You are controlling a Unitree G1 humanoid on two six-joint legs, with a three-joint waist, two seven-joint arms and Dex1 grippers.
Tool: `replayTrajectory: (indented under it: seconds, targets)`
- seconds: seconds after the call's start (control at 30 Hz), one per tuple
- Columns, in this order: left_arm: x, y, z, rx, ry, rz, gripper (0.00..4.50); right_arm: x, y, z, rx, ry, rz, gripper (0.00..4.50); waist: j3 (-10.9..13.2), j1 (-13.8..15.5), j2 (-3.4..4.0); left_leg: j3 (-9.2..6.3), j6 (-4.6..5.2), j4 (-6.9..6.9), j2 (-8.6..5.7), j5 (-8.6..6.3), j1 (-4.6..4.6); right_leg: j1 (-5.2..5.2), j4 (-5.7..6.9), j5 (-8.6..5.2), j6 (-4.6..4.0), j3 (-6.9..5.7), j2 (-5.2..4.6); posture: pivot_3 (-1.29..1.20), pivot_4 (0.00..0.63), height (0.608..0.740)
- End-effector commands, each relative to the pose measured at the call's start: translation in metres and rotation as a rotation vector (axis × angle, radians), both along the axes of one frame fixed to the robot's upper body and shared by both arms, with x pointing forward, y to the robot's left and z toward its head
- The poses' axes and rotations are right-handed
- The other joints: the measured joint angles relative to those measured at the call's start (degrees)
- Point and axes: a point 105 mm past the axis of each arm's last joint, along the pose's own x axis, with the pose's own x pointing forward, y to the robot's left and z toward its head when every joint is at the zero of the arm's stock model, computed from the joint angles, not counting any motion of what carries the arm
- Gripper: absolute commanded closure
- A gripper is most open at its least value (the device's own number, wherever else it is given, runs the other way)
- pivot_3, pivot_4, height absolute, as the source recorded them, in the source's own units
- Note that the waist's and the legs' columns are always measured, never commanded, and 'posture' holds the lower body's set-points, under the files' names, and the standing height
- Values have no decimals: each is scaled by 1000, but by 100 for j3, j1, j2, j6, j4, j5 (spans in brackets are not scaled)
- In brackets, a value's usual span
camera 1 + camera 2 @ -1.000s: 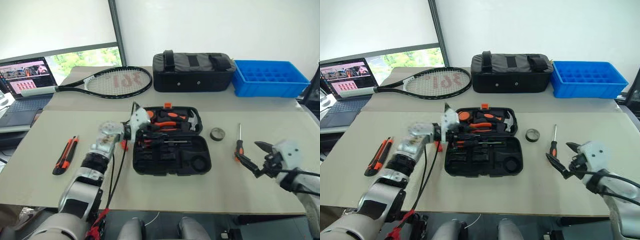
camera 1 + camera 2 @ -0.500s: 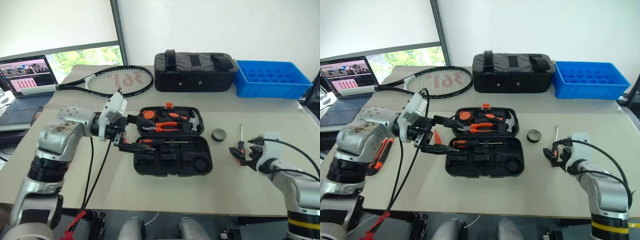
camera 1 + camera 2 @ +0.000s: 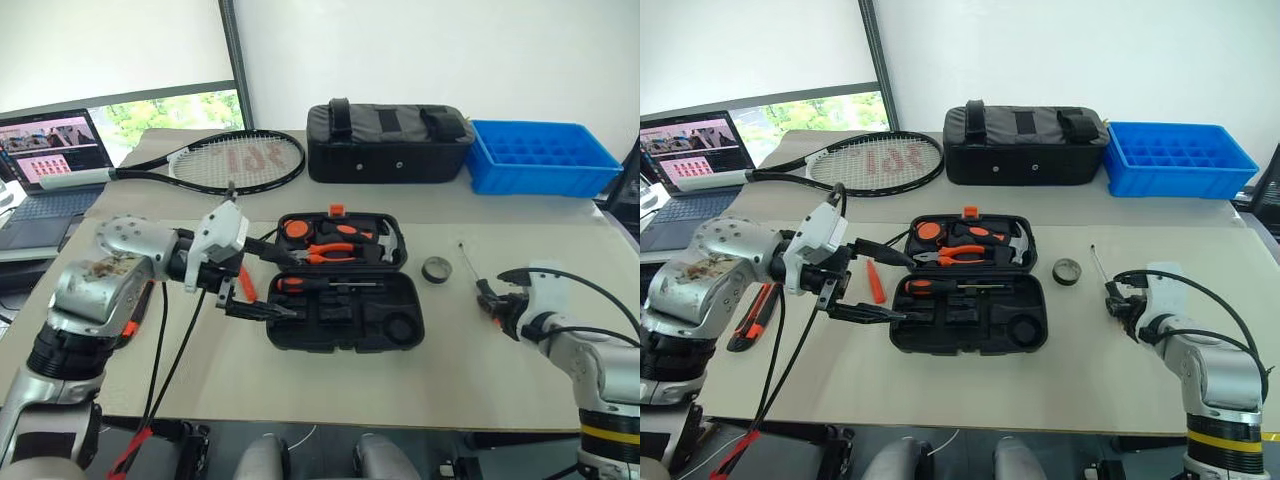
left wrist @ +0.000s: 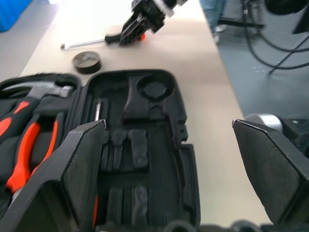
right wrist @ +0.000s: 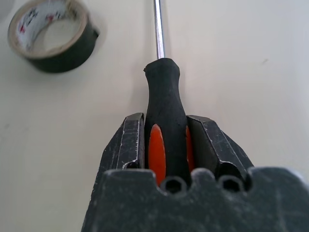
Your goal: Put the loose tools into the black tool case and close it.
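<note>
Surface: a pale beige table [image 3: 330, 375] is carrying everything, with a seam running across it beyond the case.
Room: a white wall is standing behind the table; a window is showing greenery at the far left.
Black tool case [image 3: 345, 312]: it is lying open on the table's middle, just ahead of the left gripper's fingertips, with pliers and a hammer sitting in its far half and empty moulded slots in its near half.
Left gripper [image 3: 265, 282]: it is hovering released, fingers spread wide, over the case's left edge and holding nothing.
Right gripper [image 5: 165, 140]: it is clenching both fingers on the orange-and-black handle of a screwdriver [image 5: 164, 104].
Screwdriver: its metal shaft is pointing away from the right gripper, over the table.
Tape roll [image 3: 435, 269]: it is lying flat between the case and the right gripper, apart from both.
Utility knife [image 3: 748, 320]: it is lying under the left forearm, behind the left gripper.
Orange pointed piece [image 3: 875, 284]: it is lying just beside the left gripper, at the case's left.
Far edge: a tennis racket [image 3: 225, 163], a black fabric bag [image 3: 388, 143] and a blue crate [image 3: 540, 157] are lining up in a row.
Far left: a laptop [image 3: 45, 165] is standing open, screen lit.
</note>
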Motion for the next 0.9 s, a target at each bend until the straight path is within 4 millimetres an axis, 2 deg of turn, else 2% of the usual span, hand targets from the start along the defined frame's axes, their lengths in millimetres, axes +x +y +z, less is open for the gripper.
replayTrajectory:
  seconds: [0.03,0.13,0.2,0.33,0.43,0.6,0.73,0.9]
  targets:
    - [-10,10,16,-53,-40,60,0,-3,39,40,-21,-186,357,3472,5,-12,-2,0,1,-6,2,-1,1,-2,0,0,0,1,1,0,150,707]
    - [-21,22,14,-78,3,137,0,-16,78,56,-18,-278,682,3472,7,-17,-4,-5,5,-10,13,-3,3,0,1,-3,-2,-6,11,0,150,707]
    - [-28,29,9,-70,20,183,0,-23,100,57,-56,-291,884,3472,15,-46,-4,-7,5,-11,16,-3,6,1,1,-3,-3,-4,12,0,150,707]
    - [-37,39,-1,-30,46,258,0,-13,123,35,-259,-251,1134,3472,33,-41,-14,-9,4,0,14,-3,25,19,5,-2,-4,-6,6,0,150,707]
    - [-41,42,-5,-6,46,283,0,-12,138,28,-249,-249,1315,3472,44,-14,-25,-4,4,0,12,-2,41,26,3,-2,-6,-6,-1,0,150,707]
    - [-50,49,-2,-9,41,333,0,4,150,16,-302,-188,1505,3472,48,4,-24,-2,4,-4,15,-2,34,20,5,18,-47,-12,-2,0,150,707]
    - [-54,50,-2,-3,35,363,0,21,154,8,-360,-169,1527,3472,49,8,-25,-3,4,-14,15,-3,37,20,4,16,-55,-22,-6,0,150,707]
    - [-56,49,0,-8,28,379,0,32,159,4,-363,-165,1539,3472,49,1,-25,-7,3,-15,18,-3,43,22,10,15,-64,-27,-6,0,150,707]
